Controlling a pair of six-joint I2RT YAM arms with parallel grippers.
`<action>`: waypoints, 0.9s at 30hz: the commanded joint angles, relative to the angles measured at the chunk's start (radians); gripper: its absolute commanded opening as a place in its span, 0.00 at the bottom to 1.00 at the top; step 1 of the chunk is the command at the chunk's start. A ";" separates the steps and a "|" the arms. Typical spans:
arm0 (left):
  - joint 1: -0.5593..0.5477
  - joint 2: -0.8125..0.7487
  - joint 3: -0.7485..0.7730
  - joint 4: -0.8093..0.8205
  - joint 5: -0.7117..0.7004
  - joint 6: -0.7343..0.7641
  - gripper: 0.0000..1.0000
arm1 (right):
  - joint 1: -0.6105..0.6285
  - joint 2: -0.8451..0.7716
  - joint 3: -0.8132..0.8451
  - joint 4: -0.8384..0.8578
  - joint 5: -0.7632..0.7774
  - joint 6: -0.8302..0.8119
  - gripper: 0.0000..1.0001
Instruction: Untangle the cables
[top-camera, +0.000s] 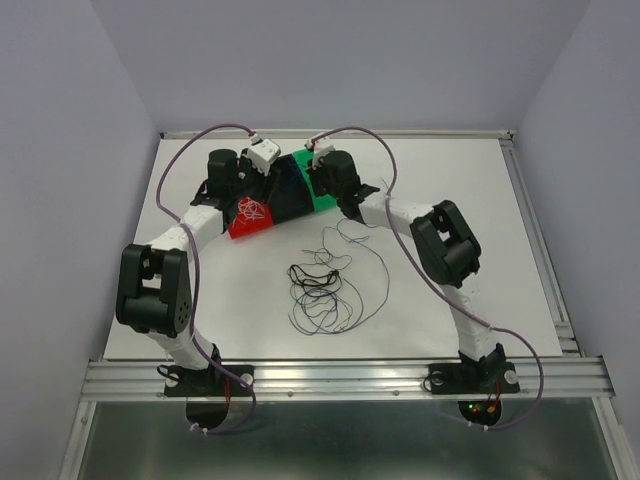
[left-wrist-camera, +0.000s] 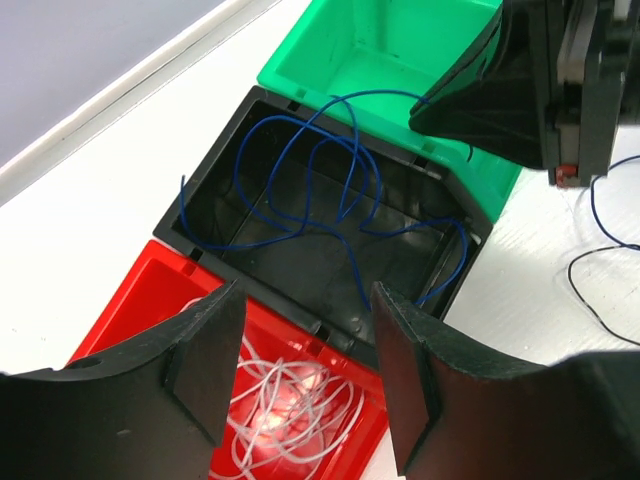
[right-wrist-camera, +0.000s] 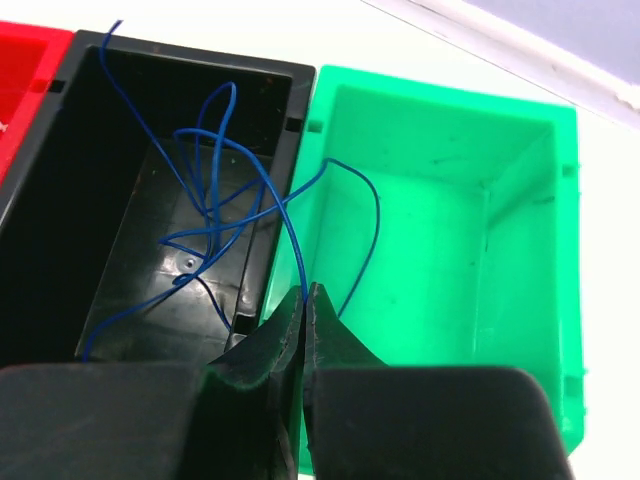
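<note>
Right wrist view: the right gripper (right-wrist-camera: 305, 298) is clenched on a dark blue cable (right-wrist-camera: 290, 240) at the wall between the black bin (right-wrist-camera: 50, 200) and green bin (right-wrist-camera: 520, 250), its loops lying in the black bin. The left gripper (left-wrist-camera: 305, 325) hangs released, holding nothing, above the red bin (left-wrist-camera: 130, 310) of white cables (left-wrist-camera: 290, 400), while more loose cables (top-camera: 322, 295) lie tangled on the table (top-camera: 500, 200) nearby.

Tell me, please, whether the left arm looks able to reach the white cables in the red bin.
Probably yes: the left gripper hangs open just above the red bin, the white cables lie loose below it, and nothing sits between them.
</note>
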 joint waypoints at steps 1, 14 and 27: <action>0.010 -0.045 -0.014 0.041 0.015 -0.017 0.64 | 0.062 -0.044 0.081 0.035 0.101 -0.129 0.00; 0.052 -0.035 -0.011 0.072 0.033 -0.058 0.64 | 0.108 -0.083 0.133 0.090 0.127 -0.160 0.00; 0.148 -0.062 -0.034 0.144 0.110 -0.153 0.50 | 0.110 -0.072 0.244 0.090 0.043 -0.073 0.01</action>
